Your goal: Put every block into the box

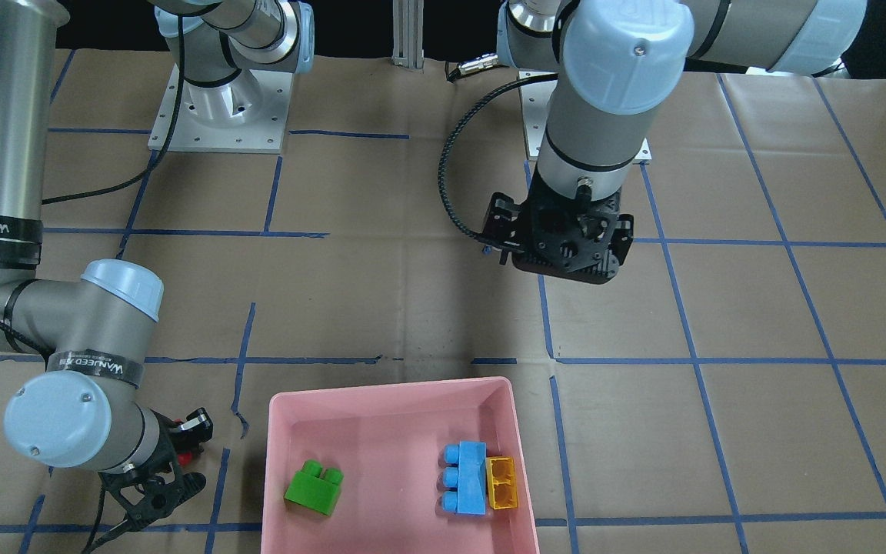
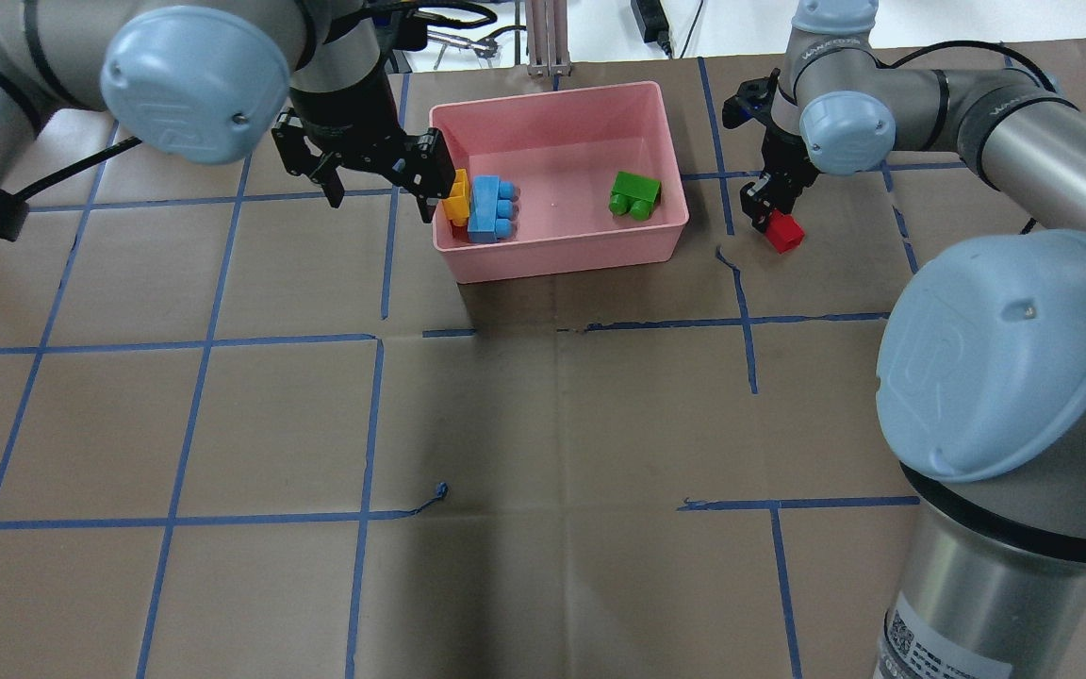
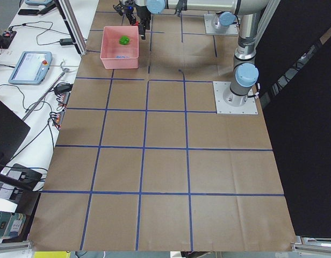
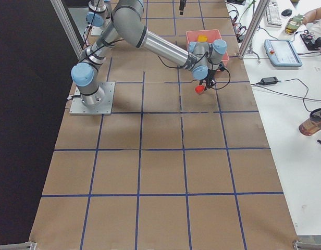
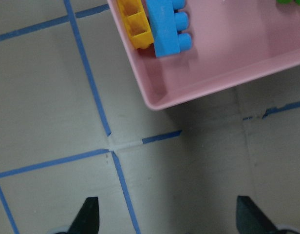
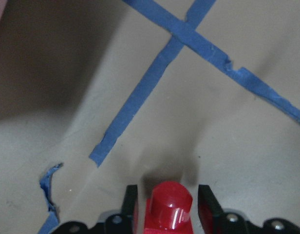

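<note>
The pale pink box (image 2: 562, 90) stands on the far side of the table. Inside it lie the green brick (image 2: 634, 195), the blue brick (image 2: 488, 209) and the yellow brick (image 2: 455, 198), which rests beside the blue one against the left wall. My left gripper (image 2: 381, 193) hangs open and empty just outside that wall; in the left wrist view its fingertips (image 5: 89, 214) stand wide apart over bare paper. My right gripper (image 2: 779, 222) is to the right of the box, closing on the red brick (image 6: 169, 207), low over the paper.
Brown paper with a blue tape grid covers the table. An aluminium post (image 2: 548, 38) stands just behind the box. The two arm base plates (image 1: 220, 108) sit at the robot's edge. A side bench with a tablet (image 4: 283, 52) and cables runs past the box.
</note>
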Controlling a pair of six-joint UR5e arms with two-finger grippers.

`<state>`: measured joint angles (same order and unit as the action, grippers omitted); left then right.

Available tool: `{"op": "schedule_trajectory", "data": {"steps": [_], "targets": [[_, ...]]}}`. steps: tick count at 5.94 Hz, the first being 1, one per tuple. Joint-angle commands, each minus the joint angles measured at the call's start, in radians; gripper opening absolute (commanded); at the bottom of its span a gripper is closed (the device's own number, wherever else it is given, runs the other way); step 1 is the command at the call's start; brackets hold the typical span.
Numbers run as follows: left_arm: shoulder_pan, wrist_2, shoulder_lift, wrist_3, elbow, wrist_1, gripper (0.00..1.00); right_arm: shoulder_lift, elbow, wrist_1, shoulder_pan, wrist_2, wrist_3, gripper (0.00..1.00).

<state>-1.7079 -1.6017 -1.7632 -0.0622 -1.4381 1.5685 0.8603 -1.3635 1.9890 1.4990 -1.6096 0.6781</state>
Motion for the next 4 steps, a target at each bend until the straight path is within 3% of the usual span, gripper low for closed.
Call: {"op": "schedule_trajectory", "data": {"steps": [1, 3, 4], "targets": [[0.034, 0.011, 0.092, -0.011, -0.027, 0.068, 0.99, 0.000, 0.001, 0.004, 0.000, -0.003, -0.002, 0.13], [0.045, 0.000, 0.137, -0.025, -0.063, 0.042, 0.99, 0.017, 0.062, 0.004, 0.000, 0.005, -0.021, 0.08], [0.047, 0.005, 0.145, -0.025, -0.070, 0.015, 0.99, 0.035, 0.161, -0.068, 0.003, 0.007, -0.081, 0.07]]}}
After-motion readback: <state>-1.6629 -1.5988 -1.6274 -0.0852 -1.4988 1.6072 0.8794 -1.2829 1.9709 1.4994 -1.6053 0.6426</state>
